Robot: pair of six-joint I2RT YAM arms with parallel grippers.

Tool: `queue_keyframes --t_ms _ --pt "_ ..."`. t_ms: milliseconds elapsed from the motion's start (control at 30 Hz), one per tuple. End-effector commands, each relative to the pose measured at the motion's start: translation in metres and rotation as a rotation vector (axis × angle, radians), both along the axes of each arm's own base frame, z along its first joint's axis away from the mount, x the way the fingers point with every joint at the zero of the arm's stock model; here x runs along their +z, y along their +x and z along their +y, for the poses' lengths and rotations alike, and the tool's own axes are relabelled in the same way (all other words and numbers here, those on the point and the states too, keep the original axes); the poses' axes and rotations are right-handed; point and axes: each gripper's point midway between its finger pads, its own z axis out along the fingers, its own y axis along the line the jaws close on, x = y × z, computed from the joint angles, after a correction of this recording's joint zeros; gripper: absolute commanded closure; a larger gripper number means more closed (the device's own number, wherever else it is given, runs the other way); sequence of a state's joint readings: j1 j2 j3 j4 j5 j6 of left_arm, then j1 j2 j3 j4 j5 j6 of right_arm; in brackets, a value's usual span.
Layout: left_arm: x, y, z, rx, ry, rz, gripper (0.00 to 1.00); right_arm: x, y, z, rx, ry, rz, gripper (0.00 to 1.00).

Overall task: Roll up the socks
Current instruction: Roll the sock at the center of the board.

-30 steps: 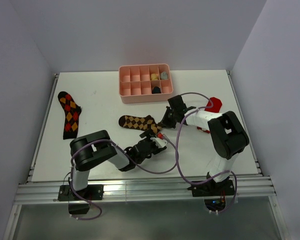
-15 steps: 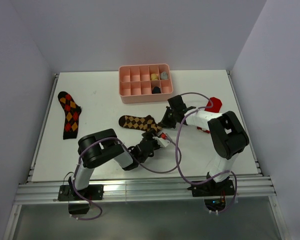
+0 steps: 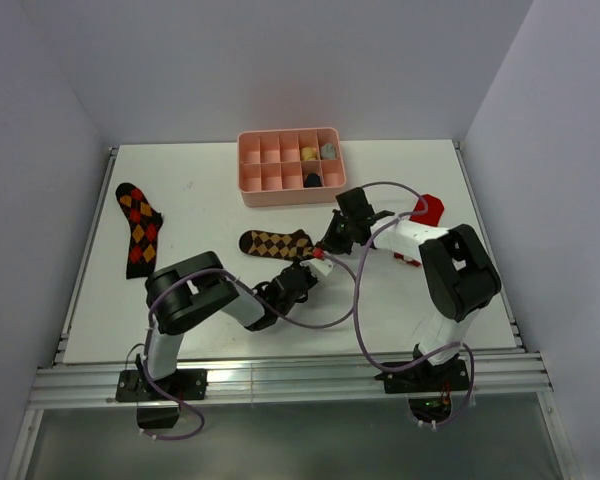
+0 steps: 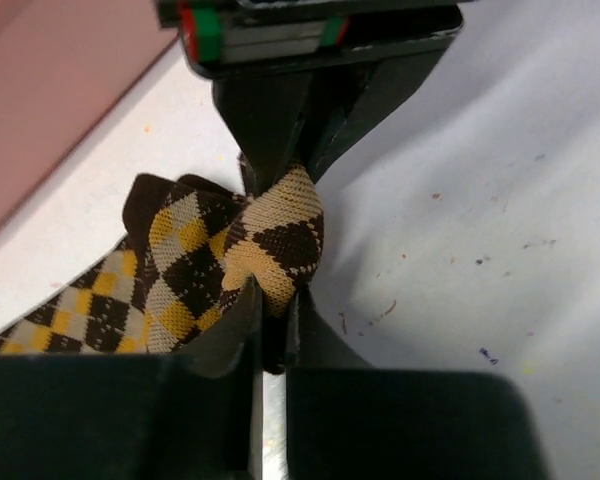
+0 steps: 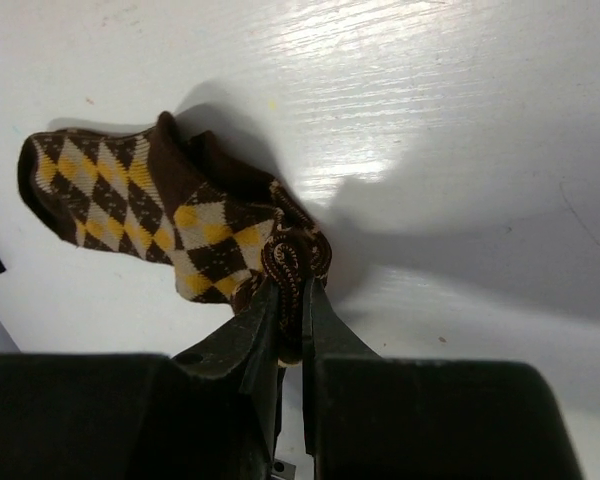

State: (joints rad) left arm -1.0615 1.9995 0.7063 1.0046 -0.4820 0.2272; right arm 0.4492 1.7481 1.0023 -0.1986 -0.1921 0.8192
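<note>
Working on the tan sock (image 3: 273, 243), lying mid-table just in front of the pink tray (image 3: 280, 198), well apart from the red-diamond sock (image 3: 138, 228) near the left edge and the red sock (image 3: 431, 208) off to the right. Clamped on its bunched right end with the left pincer (image 4: 272, 325), pressed together on a fold of fabric in the wrist view. Clamped on that same end with the right pincer (image 5: 290, 300) too, from the opposite side, pinching seemingly a small coil of cuff. Nearly nose to nose there, almost touching, with only the lump of fabric between. Worth noting for the coming move: long axis running left to right across the table (image 3: 200, 300), slightly tilted, with all the loose, flat length stretching leftward from both pincers toward a rounded tip, probably the toe. No difference in nearness, then, with the same end gripped twice; only in approach, left from the near side, right from the far right. Judging by this, barely begun: one turn at most. To go on, turn the pinched lump over and carry it leftward along that axis, keeping square to it, or expect a crooked, loose roll. Hard to judge the firmness of either hold.
</note>
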Motion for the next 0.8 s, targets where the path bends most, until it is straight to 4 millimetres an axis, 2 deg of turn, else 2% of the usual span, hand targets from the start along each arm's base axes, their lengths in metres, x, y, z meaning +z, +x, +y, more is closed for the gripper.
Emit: queue_keyframes --t_ms 0,33,67,100,200,267,300,367,533,733,767 --pt "-0.015 -0.011 0.005 0.002 -0.073 0.178 0.99 0.030 0.001 0.011 0.002 0.072 -0.065 1.00" --pt "-0.020 -0.014 0.009 0.003 -0.071 0.211 0.99 0.037 0.004 0.013 -0.001 0.089 -0.093 0.97" --pt "-0.019 -0.017 0.008 -0.011 -0.090 0.234 0.99 0.039 0.004 0.013 -0.011 0.102 -0.099 0.90" --pt "-0.012 -0.016 0.009 0.009 -0.161 0.275 1.00 0.040 0.005 0.014 -0.014 0.113 -0.116 0.85" --pt "-0.009 -0.022 0.013 0.006 -0.250 0.374 1.00 0.049 0.007 0.015 -0.029 0.148 -0.156 0.67" --pt "-0.011 -0.025 0.016 0.005 -0.294 0.442 1.00 0.059 0.008 0.015 -0.035 0.169 -0.192 0.63" --pt "-0.006 -0.026 0.015 -0.006 -0.356 0.491 1.00 0.055 0.004 0.013 -0.041 0.166 -0.181 0.59" --pt "-0.009 -0.029 0.019 -0.002 -0.398 0.558 1.00 0.068 0.010 0.014 -0.046 0.191 -0.240 0.54" --pt "-0.017 -0.034 0.022 0.035 -0.535 0.757 1.00 0.076 0.009 0.014 -0.042 0.218 -0.295 0.45" --pt "-0.031 -0.037 0.031 0.082 -0.724 0.974 1.00 0.063 0.001 0.015 -0.025 0.230 -0.281 0.32" --pt "-0.026 -0.037 0.028 0.054 -0.756 0.984 1.00 0.059 0.000 0.013 -0.027 0.228 -0.275 0.31"
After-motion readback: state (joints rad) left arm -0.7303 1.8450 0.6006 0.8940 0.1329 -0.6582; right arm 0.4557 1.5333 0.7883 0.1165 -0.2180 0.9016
